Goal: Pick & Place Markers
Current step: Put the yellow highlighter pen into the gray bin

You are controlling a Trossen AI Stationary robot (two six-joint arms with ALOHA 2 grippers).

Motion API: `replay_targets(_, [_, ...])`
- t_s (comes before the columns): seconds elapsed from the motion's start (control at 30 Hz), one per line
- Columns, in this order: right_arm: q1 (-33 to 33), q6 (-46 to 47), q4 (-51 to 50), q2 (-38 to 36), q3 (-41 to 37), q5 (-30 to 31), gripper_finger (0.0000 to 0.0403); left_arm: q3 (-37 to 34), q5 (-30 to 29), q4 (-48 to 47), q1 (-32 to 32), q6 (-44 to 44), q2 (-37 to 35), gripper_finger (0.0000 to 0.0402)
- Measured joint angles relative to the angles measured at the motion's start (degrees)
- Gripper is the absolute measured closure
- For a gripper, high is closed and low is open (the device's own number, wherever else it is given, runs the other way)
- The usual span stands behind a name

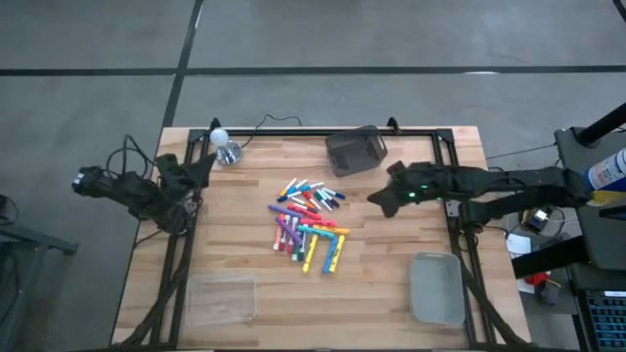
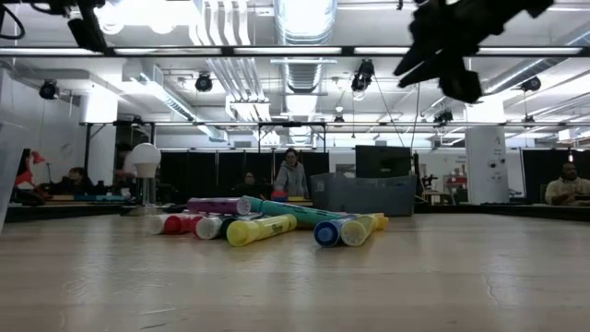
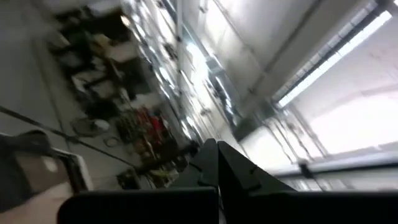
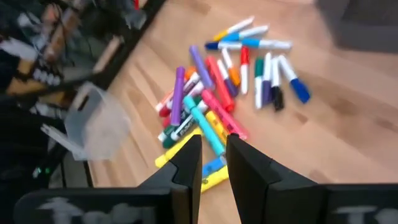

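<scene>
The markers (image 1: 309, 223) are a mixed heap of yellow, pink, red, purple, blue, teal and green, some white-bodied with coloured caps. The tabletop (image 1: 391, 284) is pale wood in plank stripes. The mesh bin (image 1: 356, 150) is dark grey; the left tray is clear, the right one grey.

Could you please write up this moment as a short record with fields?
markers: pile loose on the table's middle, none held
table: wooden top
right gripper: raised beside the pile, fingers slightly apart, holding nothing
left gripper: parked at the left edge, fingers closed
trays: one clear tray front left, a grey one front right, both without markers
bin: dark bin at the back, no markers seen in it
progress: no marker placed yet
</scene>
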Motion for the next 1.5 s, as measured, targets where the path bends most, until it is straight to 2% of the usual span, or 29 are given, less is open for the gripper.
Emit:
replay_targets(0.1, [0.3,0.7,-0.2,8.2,4.5,-5.4,0.0323,1.4,2.1,-1.6,0.0,-0.1,0.1,0.0401])
replay_targets(0.23, [0.6,-0.8,-1.0,19.5,12.4,-11.2,0.0286,3.6,4.5,-4.5,0.0,1.8,0.1,0.0397])
replay_targets(0.33, [0.6,-4.1,-7.6,27.3,20.2,-12.1,0.0252,5.1,6.9,-7.3,0.0,1.2,0.1,0.0379])
replay_targets(0.43, [0.6,-10.0,-20.9,34.6,28.3,-12.1,0.0229,5.8,7.5,-7.4,0.0,1.5,0.1,0.036])
replay_targets(0.53, [1.0,-19.4,-28.9,40.6,34.2,-12.0,0.0224,6.1,7.5,-7.4,0.0,3.3,-0.3,0.0354])
replay_targets(0.63, [1.3,-26.2,-30.2,44.5,37.6,-12.3,0.0228,6.3,7.5,-7.4,0.0,3.6,-0.5,0.0353])
replay_targets(1.1, [1.6,-36.8,-27.6,51.8,38.4,-10.5,0.0248,6.0,7.5,-7.4,0.0,3.2,-0.4,0.0353])
replay_targets(1.5, [1.6,-37.3,-27.8,58.8,38.4,-8.8,0.0265,6.0,7.5,-7.4,0.0,3.2,-0.6,0.0353])
